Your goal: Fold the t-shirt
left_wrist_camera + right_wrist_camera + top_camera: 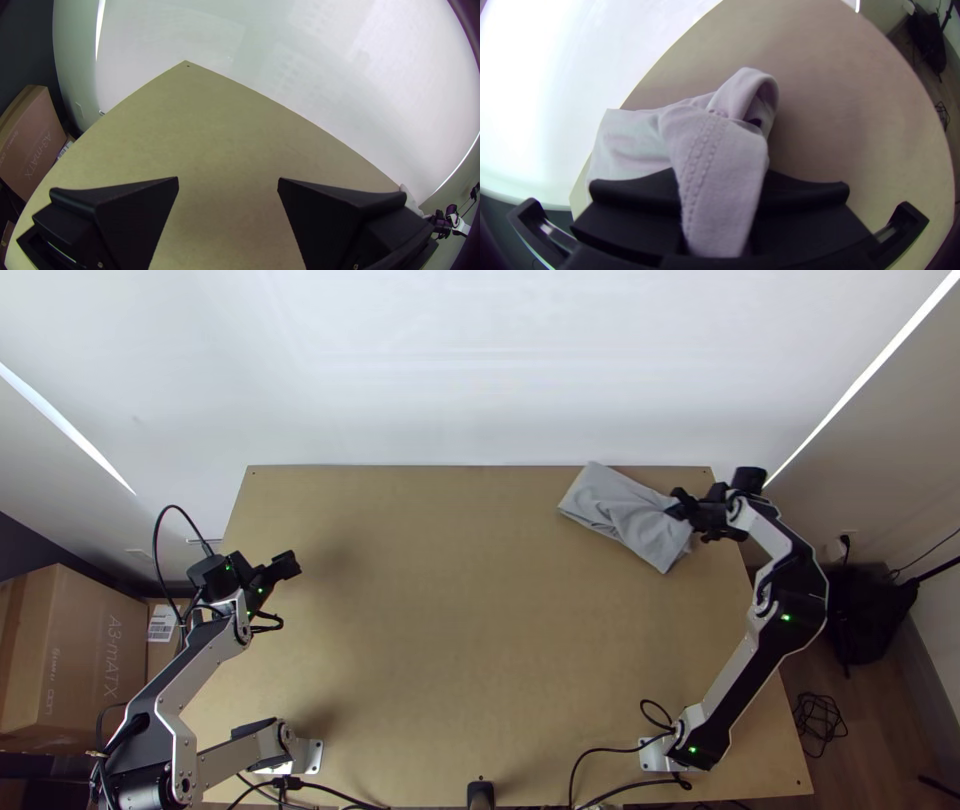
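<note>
While the left gripper [228, 178] is hanging above the left side of the table [440, 620], its fingers are standing wide apart with nothing between them. Off to the right, near the table's far right corner, the grey t-shirt [617, 507] is lying in a slightly wrinkled, folded packet, its outer end touching the far edge. The right gripper [720, 175] is pinching it by a stitched band [720, 190], and a soft loop is curling up beside the hold. Such cloth is probably going to be behaving as something light and limp, hardly slippery or fragile, and sagging wherever nobody is supporting it. Two separated corners are offering the better holds for spreading it, though the creases are hiding which part is which.

Leftmost, a cardboard box [90, 655] is sitting beyond the smooth wooden top; a pale wall [470, 360] is rising behind; rightmost, a dark cable [820, 718] is lying coiled on the floor [795, 670].
</note>
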